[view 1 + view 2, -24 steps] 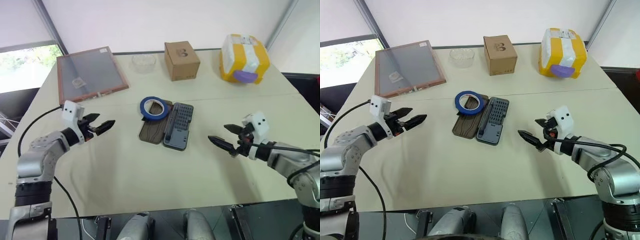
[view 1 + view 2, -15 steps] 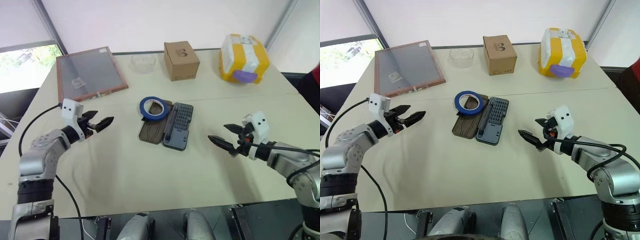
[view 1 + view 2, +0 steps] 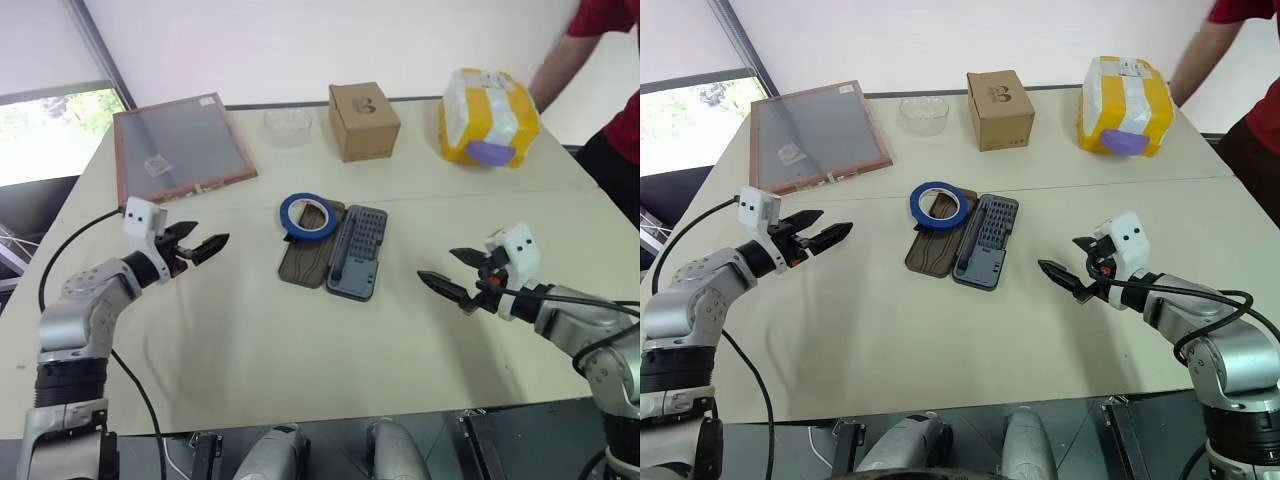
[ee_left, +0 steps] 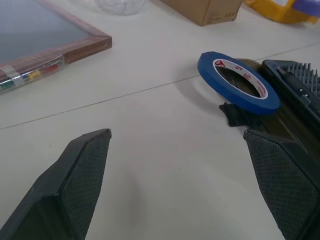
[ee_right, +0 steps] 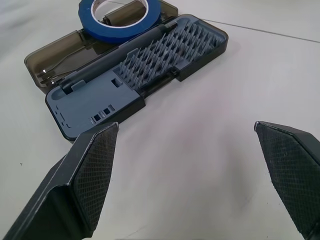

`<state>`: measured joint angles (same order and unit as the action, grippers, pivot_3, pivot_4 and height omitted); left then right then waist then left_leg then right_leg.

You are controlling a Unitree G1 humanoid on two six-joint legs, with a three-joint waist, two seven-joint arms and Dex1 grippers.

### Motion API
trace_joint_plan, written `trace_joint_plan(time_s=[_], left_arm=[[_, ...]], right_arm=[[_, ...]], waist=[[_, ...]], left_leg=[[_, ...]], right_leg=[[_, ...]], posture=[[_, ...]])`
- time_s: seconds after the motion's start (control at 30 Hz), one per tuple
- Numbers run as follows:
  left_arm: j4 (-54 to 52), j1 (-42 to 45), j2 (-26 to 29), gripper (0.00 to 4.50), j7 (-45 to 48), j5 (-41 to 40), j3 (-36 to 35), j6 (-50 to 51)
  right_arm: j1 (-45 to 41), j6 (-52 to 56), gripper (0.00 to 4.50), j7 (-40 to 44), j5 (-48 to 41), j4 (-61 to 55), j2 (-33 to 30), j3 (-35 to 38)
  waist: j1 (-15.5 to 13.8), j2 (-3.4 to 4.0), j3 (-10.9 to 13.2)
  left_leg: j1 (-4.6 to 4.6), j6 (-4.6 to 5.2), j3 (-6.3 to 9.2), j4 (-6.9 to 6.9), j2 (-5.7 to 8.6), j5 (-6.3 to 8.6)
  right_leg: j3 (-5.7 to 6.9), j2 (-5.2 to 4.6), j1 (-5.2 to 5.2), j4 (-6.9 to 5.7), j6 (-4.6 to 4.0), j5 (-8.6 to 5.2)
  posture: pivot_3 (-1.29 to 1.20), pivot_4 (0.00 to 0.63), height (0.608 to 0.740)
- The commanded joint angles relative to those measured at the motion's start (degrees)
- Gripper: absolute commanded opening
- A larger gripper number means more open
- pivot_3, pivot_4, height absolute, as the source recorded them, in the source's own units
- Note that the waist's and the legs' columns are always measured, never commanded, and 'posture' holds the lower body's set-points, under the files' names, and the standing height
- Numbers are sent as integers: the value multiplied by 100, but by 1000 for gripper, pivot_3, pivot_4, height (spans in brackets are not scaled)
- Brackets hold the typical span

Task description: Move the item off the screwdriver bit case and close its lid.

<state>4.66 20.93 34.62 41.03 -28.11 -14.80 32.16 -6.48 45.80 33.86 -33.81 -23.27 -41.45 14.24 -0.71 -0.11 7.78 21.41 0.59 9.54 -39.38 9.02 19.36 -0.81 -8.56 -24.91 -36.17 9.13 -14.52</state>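
Fingers [image 4: 75, 185] of the left gripper [image 3: 208, 246] stand spread and empty, as do those of the right gripper [image 3: 436, 264]. Between them, well apart from both, the bit case [image 3: 357, 255] lies open, with the blue tape roll [image 3: 308, 215] tilted across the far end of its lid [image 3: 303, 268]. The left should probably pinch the roll's rim, lift it clear and set it on the bare table [image 3: 300, 350]. A person's arm [image 3: 560, 60] is near the yellow package [image 3: 488, 117].

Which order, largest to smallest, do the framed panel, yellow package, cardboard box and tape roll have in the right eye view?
1. framed panel
2. yellow package
3. cardboard box
4. tape roll
The tape roll lies nearer the camera, so box versus tape is unsure.
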Motion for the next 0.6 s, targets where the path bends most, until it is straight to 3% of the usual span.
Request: trace_joint_plan(time_s=[0.03,0.27,0.4,0.6], left_arm=[[-30,83,43,4429,20,-39,-98,-82],[204,218,56,4429,183,-21,111,86],[708,710,-115,4429,431,-9,461,218],[2436,1980,-622,4429,855,113,862,603]], right_arm=[[-17,-132,4488,31,20,-24,-5,110],[-129,-193,4488,266,176,-210,-206,-169],[-323,31,4488,603,-139,-752,-317,-565],[-829,230,4488,623,-105,-1246,-280,-1284]], waist=[[0,0,0],[0,0,0],[-7,-1,0],[7,-7,2]], left_leg=[[0,0,0,0,0,0],[0,0,0,0,0,0],[1,0,1,-2,1,0],[3,0,3,-13,2,0]], right_leg=[[0,0,0,0,0,0],[0,0,0,0,0,0],[2,0,1,0,0,0],[8,-2,4,-3,1,0]], posture=[[0,150,740],[0,150,740],[0,150,740],[0,150,740]])
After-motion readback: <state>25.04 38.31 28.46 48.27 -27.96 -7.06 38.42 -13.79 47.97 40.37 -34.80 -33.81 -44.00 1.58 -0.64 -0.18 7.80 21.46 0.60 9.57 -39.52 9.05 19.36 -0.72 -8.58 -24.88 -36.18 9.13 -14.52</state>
